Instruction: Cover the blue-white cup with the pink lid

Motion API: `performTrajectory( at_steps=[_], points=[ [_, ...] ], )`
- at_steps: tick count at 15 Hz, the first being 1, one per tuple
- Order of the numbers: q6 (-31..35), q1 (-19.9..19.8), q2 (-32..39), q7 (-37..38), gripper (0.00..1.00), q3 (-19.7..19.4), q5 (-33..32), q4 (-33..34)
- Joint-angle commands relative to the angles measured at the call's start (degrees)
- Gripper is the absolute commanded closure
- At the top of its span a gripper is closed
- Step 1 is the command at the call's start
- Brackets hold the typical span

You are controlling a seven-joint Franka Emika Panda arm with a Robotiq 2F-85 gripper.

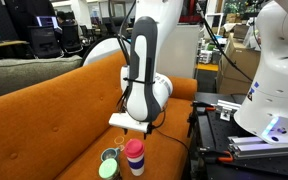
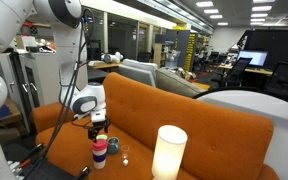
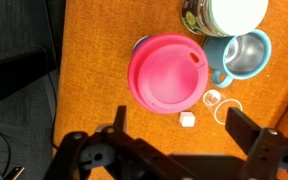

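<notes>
Pink-red round plastic lid (image 3: pixel 167 72) is sitting flat on top of the small blue-and-white plastic cup (image 2: pixel 100 153), which is standing upright on the seat of the orange fabric sofa (image 3: pixel 94 60); in the wrist view the lid is hiding the cup's mouth completely. The robot's claw (image 3: pixel 176 112) is hanging directly above the covered cup with its two dark fingers (image 3: pixel 121 120) spread wide apart, gripping nothing and touching neither lid nor cup. In both exterior views the claw (image 1: pixel 134 130) is hovering just over the lid (image 1: pixel 134 146), a small gap showing between them. A blue-rimmed metal mug (image 3: pixel 242 55) is standing just beside the lid. A tiny white cube (image 3: pixel 187 119) and a clear ring (image 3: pixel 224 108) are lying on the cushion near the cup. A jar with a pale green round lid (image 1: pixel 108 169) is standing close by, while a tall white cylinder (image 2: pixel 169 152) is standing well apart.
</notes>
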Motion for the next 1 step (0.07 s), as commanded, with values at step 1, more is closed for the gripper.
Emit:
performTrajectory(
  at_steps=[1],
  points=[
    [-0.24,0.29,-0.03,-0.38,0.00,-0.14,0.55,0.12]
  ],
)
